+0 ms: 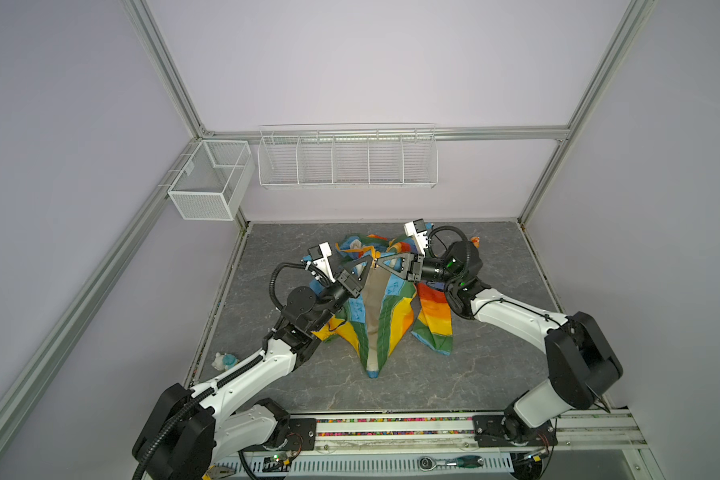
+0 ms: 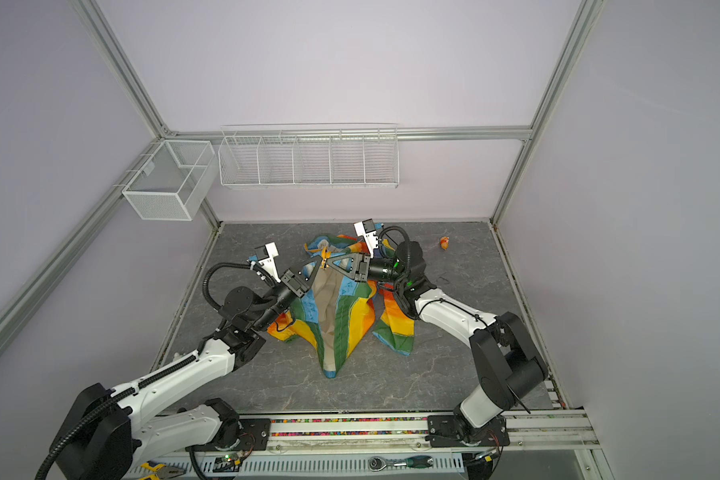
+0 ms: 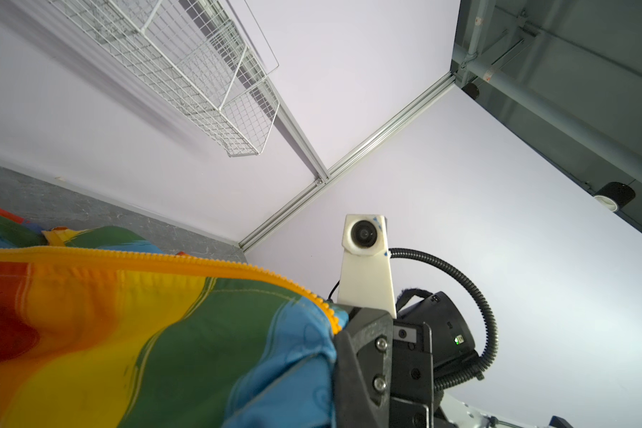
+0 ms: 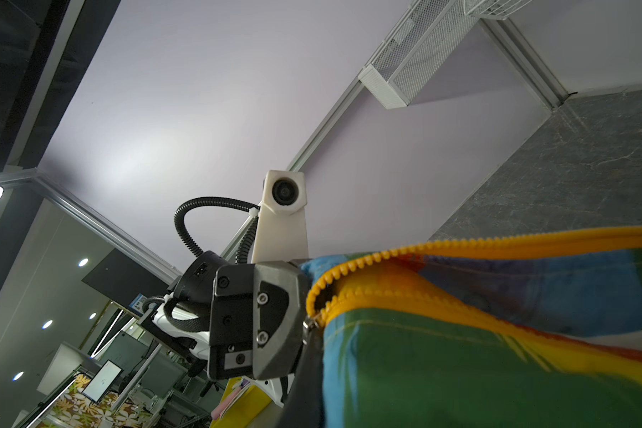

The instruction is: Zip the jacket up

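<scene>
The rainbow-striped jacket (image 1: 391, 316) (image 2: 346, 320) is lifted off the grey table (image 1: 495, 374) at one point of its orange zipper, and the rest hangs down in a drape with cream lining showing. Both grippers meet at that point in both top views. My left gripper (image 1: 369, 262) (image 2: 319, 263) and my right gripper (image 1: 378, 262) (image 2: 329, 262) are each shut on the jacket there, tip to tip. In the right wrist view the two zipper strips (image 4: 349, 274) converge next to the left gripper's fingers (image 4: 275, 315). In the left wrist view striped fabric (image 3: 164, 333) hides my own jaws.
A white wire rack (image 1: 346, 162) and a mesh box (image 1: 211, 178) hang on the back and left walls. A small white-blue toy (image 1: 224, 360) lies at the table's left edge, a small orange object (image 2: 444, 242) at the back right. Hand tools (image 1: 449, 462) lie along the front rail.
</scene>
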You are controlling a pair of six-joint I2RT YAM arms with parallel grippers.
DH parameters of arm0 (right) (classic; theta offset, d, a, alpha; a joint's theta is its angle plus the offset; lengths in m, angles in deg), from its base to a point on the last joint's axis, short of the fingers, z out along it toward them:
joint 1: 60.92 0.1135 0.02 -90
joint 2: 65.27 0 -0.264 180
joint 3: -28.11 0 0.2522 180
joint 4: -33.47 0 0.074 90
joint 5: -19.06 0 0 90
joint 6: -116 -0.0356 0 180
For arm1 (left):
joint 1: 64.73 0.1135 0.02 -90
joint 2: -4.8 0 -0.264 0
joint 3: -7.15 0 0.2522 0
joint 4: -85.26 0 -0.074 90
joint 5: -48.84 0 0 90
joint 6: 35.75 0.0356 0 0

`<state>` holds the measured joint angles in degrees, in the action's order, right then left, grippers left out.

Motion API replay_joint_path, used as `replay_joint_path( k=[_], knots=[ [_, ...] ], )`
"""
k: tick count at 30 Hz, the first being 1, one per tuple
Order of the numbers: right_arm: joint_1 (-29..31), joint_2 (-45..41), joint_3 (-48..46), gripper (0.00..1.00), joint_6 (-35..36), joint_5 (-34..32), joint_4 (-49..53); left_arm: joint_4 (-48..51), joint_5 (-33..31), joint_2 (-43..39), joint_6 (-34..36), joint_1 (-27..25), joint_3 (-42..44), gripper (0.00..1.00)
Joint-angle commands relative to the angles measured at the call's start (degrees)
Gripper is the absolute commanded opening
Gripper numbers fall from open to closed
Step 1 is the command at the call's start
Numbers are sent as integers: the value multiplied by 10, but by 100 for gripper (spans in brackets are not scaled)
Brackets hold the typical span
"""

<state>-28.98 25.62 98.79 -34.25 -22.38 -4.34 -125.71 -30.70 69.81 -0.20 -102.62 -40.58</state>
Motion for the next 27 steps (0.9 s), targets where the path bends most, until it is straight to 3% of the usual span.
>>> replay_joint_path(
  k=[1,15,27],
  knots=[
    [-7,-15,6,7,-12,-15,-45,41,34,-10,-2,-3,-7,0],
    [-9,-12,2,7,-25,-19,-59,31,34,-12,-3,0,-6,0],
    [-27,20,-5,7,-130,-11,-168,82,54,-62,0,29,-7,0]
  ],
)
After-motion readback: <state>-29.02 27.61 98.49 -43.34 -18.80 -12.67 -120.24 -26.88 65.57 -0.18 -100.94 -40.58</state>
